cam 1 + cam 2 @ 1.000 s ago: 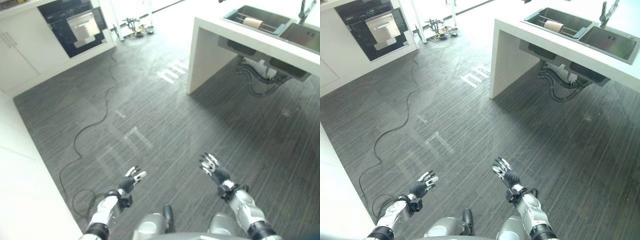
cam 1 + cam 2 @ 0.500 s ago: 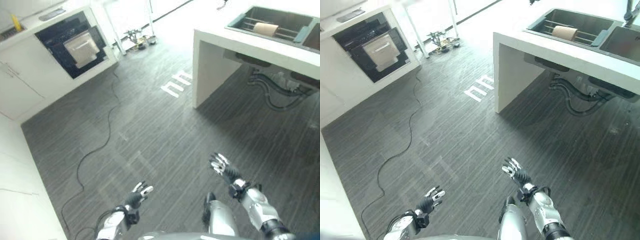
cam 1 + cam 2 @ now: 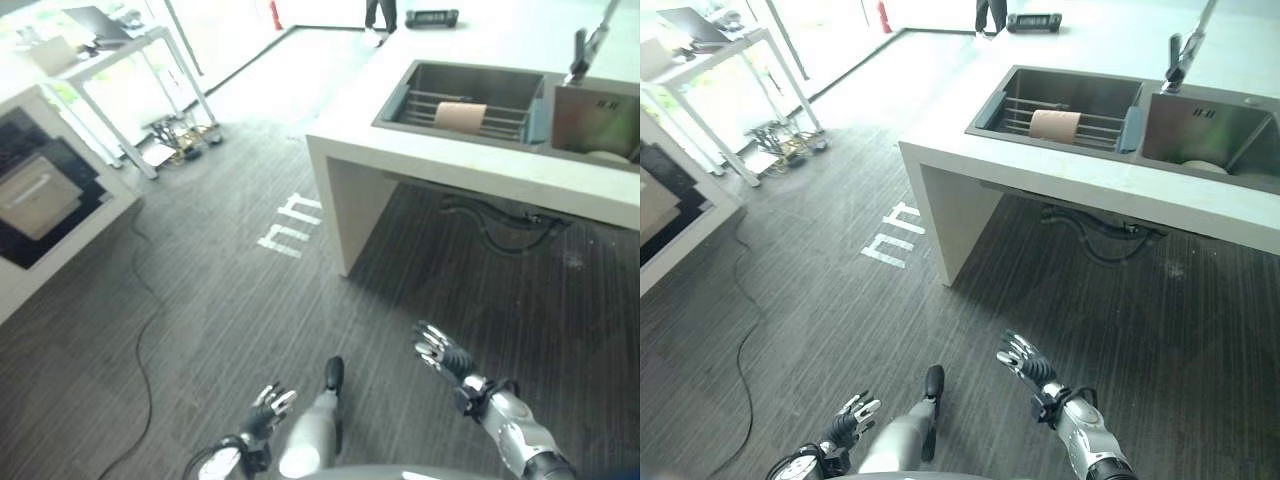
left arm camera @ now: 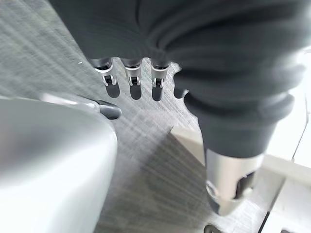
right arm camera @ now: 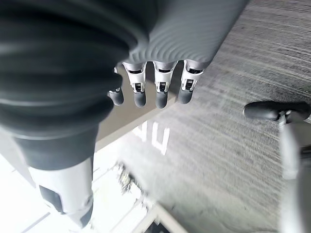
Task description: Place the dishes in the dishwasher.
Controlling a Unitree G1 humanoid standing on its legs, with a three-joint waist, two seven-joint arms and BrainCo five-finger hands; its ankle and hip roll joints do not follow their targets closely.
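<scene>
A cup, a tan cylinder-like thing, lies on the rack in the sink of the white tabletop. In the eye views the left hand and the right hand hang over the grey floor, fingers spread and empty. Each wrist view shows straight fingers holding nothing.

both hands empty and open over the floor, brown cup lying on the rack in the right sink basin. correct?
Almost. The brown cup lies on the wire rack in the left sink basin, not the right one; the right eye view shows it. The right basin holds a pale dish instead. The left hand and right hand are indeed empty and open over the floor.
</scene>
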